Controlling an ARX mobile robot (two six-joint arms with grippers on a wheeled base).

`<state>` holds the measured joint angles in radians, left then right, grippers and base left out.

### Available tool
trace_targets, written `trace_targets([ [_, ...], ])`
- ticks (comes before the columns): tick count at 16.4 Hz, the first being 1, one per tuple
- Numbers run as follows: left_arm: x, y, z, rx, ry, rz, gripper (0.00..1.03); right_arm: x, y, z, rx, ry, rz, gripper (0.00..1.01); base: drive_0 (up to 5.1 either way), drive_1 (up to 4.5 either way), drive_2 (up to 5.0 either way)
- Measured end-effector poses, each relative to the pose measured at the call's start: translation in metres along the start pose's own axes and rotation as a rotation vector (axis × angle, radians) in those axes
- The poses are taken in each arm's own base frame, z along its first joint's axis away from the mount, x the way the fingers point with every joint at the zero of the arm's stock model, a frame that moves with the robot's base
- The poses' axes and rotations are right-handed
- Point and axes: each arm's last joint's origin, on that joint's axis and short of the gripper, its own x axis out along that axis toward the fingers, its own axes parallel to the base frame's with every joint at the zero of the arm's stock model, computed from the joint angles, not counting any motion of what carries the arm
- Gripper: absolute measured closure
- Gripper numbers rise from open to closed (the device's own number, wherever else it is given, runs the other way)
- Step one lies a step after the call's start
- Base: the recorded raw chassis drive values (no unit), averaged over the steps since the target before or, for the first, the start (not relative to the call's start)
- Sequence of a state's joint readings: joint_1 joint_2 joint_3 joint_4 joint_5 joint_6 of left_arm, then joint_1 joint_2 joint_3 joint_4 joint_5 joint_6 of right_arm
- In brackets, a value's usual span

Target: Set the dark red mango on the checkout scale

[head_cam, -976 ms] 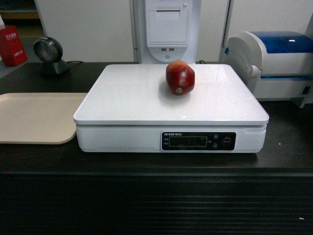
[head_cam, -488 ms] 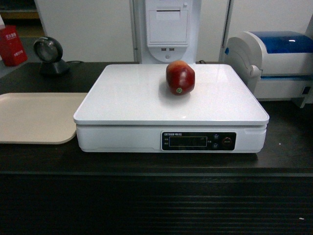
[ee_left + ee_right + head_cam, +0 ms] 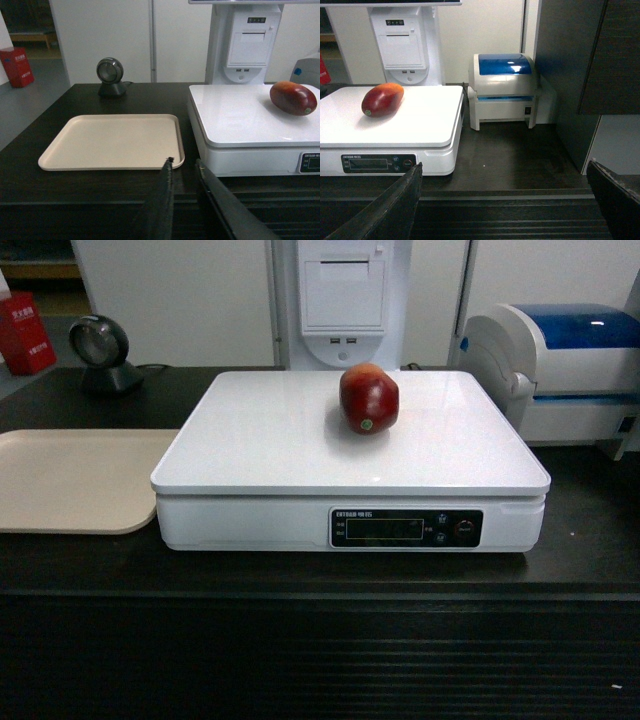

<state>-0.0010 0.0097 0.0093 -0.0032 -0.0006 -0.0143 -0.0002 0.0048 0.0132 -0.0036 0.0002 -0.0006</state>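
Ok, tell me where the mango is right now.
The mango lies on the white scale, toward its back edge right of centre in the head view, just before the receipt printer.

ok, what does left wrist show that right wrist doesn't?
Only left wrist: the beige tray left of the scale, the round black scanner behind it, a red box on the floor at far left, and the left gripper with its fingers close together. Only right wrist: the whole white-and-blue printer, a dark cabinet, and the right gripper spread wide. Both: the dark red mango lying on the scale, and the white receipt terminal behind.
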Motion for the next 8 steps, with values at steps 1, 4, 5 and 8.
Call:
trace_targets([
  [1, 0.0000, 0.0000, 0.0000, 0.000, 0.000, 0.000, 0.78, 0.0000, 0.0000, 0.0000, 0.000, 0.000, 0.000, 0.03, 0.0, 0.00, 0.0],
  [4, 0.0000, 0.0000, 0.0000, 0.000, 0.000, 0.000, 0.46, 0.0000, 0.0000, 0.0000, 0.000, 0.000, 0.000, 0.03, 0.0, 0.00, 0.0],
  [5, 0.0000, 0.0000, 0.0000, 0.000, 0.000, 0.000, 0.35, 0.0000, 0.0000, 0.0000, 0.000, 0.000, 0.000, 0.03, 0.0, 0.00, 0.0],
  [8, 0.0000, 0.0000, 0.0000, 0.001, 0.000, 0.000, 0.03, 0.0000, 0.0000, 0.0000, 0.000, 0.000, 0.000, 0.03, 0.0, 0.00, 0.0],
])
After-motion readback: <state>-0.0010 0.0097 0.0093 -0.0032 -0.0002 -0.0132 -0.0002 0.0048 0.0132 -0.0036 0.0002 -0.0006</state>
